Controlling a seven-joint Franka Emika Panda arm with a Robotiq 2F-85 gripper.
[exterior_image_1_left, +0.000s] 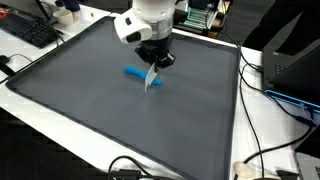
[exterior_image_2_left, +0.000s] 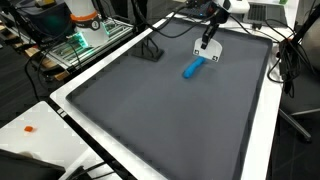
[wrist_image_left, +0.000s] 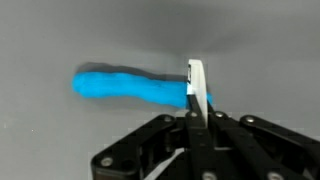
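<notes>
Finding one: my pincer (wrist_image_left: 196, 113) is closed on a thin, broad white plate (wrist_image_left: 195, 88). In the wrist view my two dark fingers (wrist_image_left: 165, 135) meet on its lower part, with no gap showing between them, and the plate stands on edge beyond my fingertips.

Finding two: a blue stick (wrist_image_left: 128, 87) lies flat on the dark mat (wrist_image_left: 70, 40). In the wrist view, one of its ends runs up to the white plate. I cannot tell whether plate and stick touch or only overlap in view.

Finding three: in both exterior views my pincer (exterior_image_1_left: 154, 64) (exterior_image_2_left: 207, 46) hangs over the mat (exterior_image_1_left: 80, 75) (exterior_image_2_left: 150, 110). The white plate (exterior_image_1_left: 152, 80) (exterior_image_2_left: 212, 57) points down from it, just beside one end of the blue stick (exterior_image_1_left: 133, 72) (exterior_image_2_left: 193, 68). The stick lies towards one side of the mat, well apart from its edges.

Finding four: the mat covers most of the white table (exterior_image_1_left: 62, 126) (exterior_image_2_left: 60, 150). A keyboard (exterior_image_1_left: 30, 30) sits on the table off one corner of the mat, and cables (exterior_image_1_left: 262, 150) trail along another side.
</notes>
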